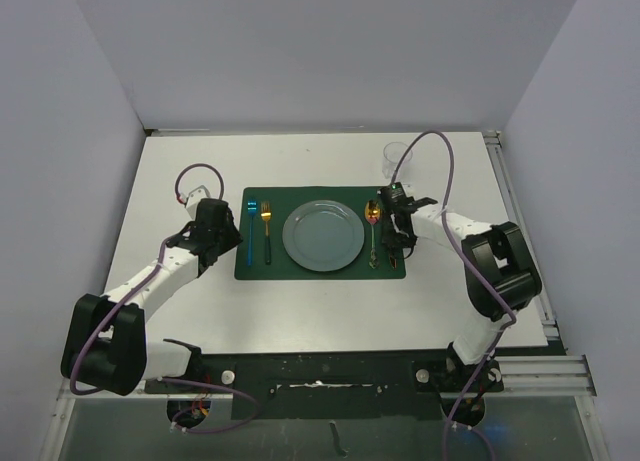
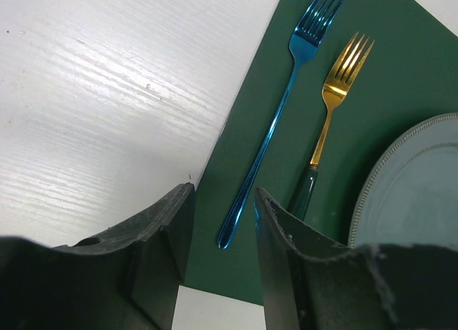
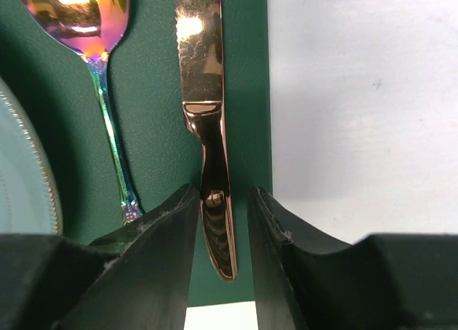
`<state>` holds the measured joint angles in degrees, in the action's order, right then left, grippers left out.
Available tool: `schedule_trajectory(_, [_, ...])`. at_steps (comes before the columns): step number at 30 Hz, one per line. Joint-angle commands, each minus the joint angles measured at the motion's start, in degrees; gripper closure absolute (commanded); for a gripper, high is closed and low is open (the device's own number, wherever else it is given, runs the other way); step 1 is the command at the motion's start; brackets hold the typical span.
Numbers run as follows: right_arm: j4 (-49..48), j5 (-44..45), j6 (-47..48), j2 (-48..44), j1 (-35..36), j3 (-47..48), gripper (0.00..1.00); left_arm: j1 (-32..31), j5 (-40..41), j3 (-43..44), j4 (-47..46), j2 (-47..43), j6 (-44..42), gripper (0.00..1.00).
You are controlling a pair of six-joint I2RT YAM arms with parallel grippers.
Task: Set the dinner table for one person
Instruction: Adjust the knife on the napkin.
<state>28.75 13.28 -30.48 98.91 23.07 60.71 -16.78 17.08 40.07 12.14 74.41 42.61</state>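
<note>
Your tabletop [image 1: 300, 316], a large flat rectangle in matte white, far bigger than anything you see resting on it, lying level, a faint streaked grain showing on its surface in your left wrist view, metal rail edging [image 1: 540, 366] along its right side and near edge

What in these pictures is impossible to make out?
Copper-coloured knife: in the top view, mostly hidden under the right hand.
Clear drinking glass: top view only, too small to tell its contents.
Grey-blue round plate: cut off by the frame edge in both wrist views.
Gold fork with green handle: handle end hidden behind the left hand, left wrist view.
</note>
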Motion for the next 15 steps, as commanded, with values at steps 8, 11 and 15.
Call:
schedule_trajectory(8, [-2.0,-0.1,-0.5,2.7,0.9,0.4,0.74,0.2,0.1,0.3,-2.5,-1.7,-0.7,0.63])
schedule_trajectory(11, [-1.9,-0.2,-0.4,2.6,1.0,0.3,0.80,0.3,0.1,0.2,-2.5,-1.6,-0.6,0.63])
schedule_trajectory(15, [-1.9,-0.1,-0.3,2.2,1.0,0.3,0.88,0.2,-0.1,0.2,-2.7,-1.3,-0.6,0.63])
